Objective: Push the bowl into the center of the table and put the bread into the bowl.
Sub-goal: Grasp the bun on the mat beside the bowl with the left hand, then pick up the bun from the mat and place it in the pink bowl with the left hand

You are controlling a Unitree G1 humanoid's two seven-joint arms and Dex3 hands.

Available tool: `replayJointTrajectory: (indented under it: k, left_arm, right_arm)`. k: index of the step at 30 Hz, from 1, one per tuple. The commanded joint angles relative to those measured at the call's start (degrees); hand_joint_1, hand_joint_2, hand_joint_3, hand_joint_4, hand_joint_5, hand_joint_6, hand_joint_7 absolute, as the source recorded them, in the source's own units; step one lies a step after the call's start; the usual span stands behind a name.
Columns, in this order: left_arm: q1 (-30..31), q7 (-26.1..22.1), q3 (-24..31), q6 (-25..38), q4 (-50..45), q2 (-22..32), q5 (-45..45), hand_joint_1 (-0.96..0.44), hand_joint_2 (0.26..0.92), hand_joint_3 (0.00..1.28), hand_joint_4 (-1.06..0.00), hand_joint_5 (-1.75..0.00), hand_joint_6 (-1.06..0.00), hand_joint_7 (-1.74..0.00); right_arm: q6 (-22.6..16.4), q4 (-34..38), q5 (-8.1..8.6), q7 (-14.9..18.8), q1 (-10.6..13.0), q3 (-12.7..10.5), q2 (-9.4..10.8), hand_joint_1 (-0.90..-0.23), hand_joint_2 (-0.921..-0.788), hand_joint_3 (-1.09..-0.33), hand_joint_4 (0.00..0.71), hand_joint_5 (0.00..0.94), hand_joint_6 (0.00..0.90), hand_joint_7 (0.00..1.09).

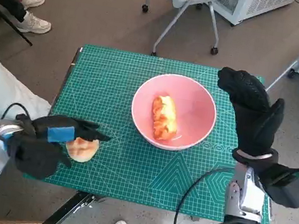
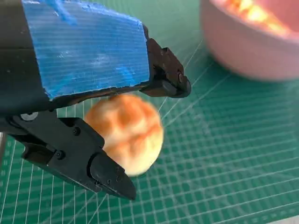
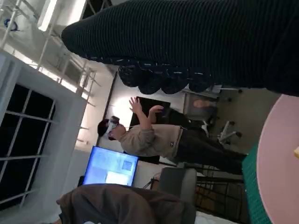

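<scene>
Left hand, near-left of counter: fingers either side of round bread roll, w/ roll resting on green mat. Looked like closing around it, but firm grasp or not: cannot tell. Centre: pink bowl approx mid-counter, long bread piece already inside. So push step judged done; second bread in hand. Next: secure roll, lift, carry right and far over rim, let go. Right hand raised just right of bowl, fingers apart, grasping nothing.
</scene>
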Motion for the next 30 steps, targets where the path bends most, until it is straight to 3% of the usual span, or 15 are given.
replayJointTrajectory:
  k: [1,4,6,7,8,9,13,21,24,27,30]
  left_arm:
    - [-1.7,0.7,-2.1,0.5,1.7,-0.1,3.8,0.06,0.813,0.04,-0.53,-0.07,-0.64,-0.08]
    - [-2.1,2.6,-2.8,0.1,2.3,0.0,6.1,0.08,0.851,0.05,-0.67,-0.09,-0.73,-0.11]
    - [-2.0,4.1,-2.8,-0.4,2.5,0.1,7.1,-0.07,0.876,0.09,-0.75,-0.14,-0.68,-0.54]
    - [-2.0,4.7,-2.8,-0.7,2.6,0.1,7.5,-0.08,0.898,0.11,-0.73,-0.55,-0.62,-0.88]
    - [-2.0,5.3,-2.7,-1.3,2.5,0.2,7.7,-0.08,0.898,0.11,-0.73,-0.55,-0.62,-0.88]
    - [-2.0,5.8,-2.7,-1.7,2.6,0.3,7.8,-0.04,0.909,0.1,-0.7,-0.9,-0.6,-1.0]
    - [-2.3,5.8,-1.9,-4.0,2.0,1.1,6.1,-0.01,0.915,0.07,-0.7,-1.17,-0.65,-1.01]
    - [-4.0,1.7,2.7,-4.4,-3.0,2.7,-2.7,0.01,0.904,0.08,-0.61,-1.4,-0.8,-0.81]
    - [-4.9,0.2,5.5,-3.3,-6.6,3.3,-7.3,0.01,0.903,0.08,-0.6,-1.42,-0.81,-0.78]
    - [-6.0,-0.4,8.0,-1.8,-10.0,3.3,-11.0,0.0,0.896,0.11,-0.59,-1.34,-0.76,-0.96]
    - [-8.5,0.4,10.4,-0.6,-12.9,2.1,-13.9,0.0,0.885,0.11,-0.63,-1.22,-0.76,-1.04]
  right_arm:
    - [0.9,0.4,0.12,-0.3,0.7,-0.4,-0.1,-0.682,-0.921,-0.714,0.192,0.001,0.065,0.52]
    - [0.7,0.7,0.11,-0.3,0.5,-0.5,-0.1,-0.681,-0.921,-0.713,0.193,0.001,0.059,0.52]
    - [0.6,0.9,0.13,-0.3,0.5,-0.6,0.0,-0.681,-0.921,-0.713,0.193,0.001,0.057,0.52]
    - [0.6,0.9,0.14,-0.3,0.5,-0.6,0.0,-0.684,-0.921,-0.712,0.194,0.001,0.055,0.52]
    - [0.6,1.0,0.2,-0.3,0.5,-0.6,0.0,-0.684,-0.921,-0.712,0.194,0.001,0.055,0.52]
    - [0.6,1.1,0.23,-0.3,0.4,-0.7,0.0,-0.686,-0.921,-0.711,0.194,0.001,0.054,0.52]
    - [0.6,1.1,0.29,-0.3,0.4,-0.8,0.1,-0.688,-0.921,-0.71,0.194,0.002,0.053,0.52]
    - [0.8,1.0,0.56,-0.2,0.2,-1.0,0.1,-0.684,-0.921,-0.709,0.194,0.001,0.051,0.52]
    - [0.8,0.9,0.6,-0.3,0.1,-1.0,0.2,-0.684,-0.921,-0.708,0.194,0.001,0.052,0.52]
    - [0.9,0.9,0.63,-0.3,0.0,-1.1,0.2,-0.683,-0.921,-0.707,0.195,0.001,0.053,0.52]
    - [0.8,1.0,0.66,-0.3,-0.1,-1.2,0.1,-0.681,-0.921,-0.706,0.196,0.002,0.053,0.52]
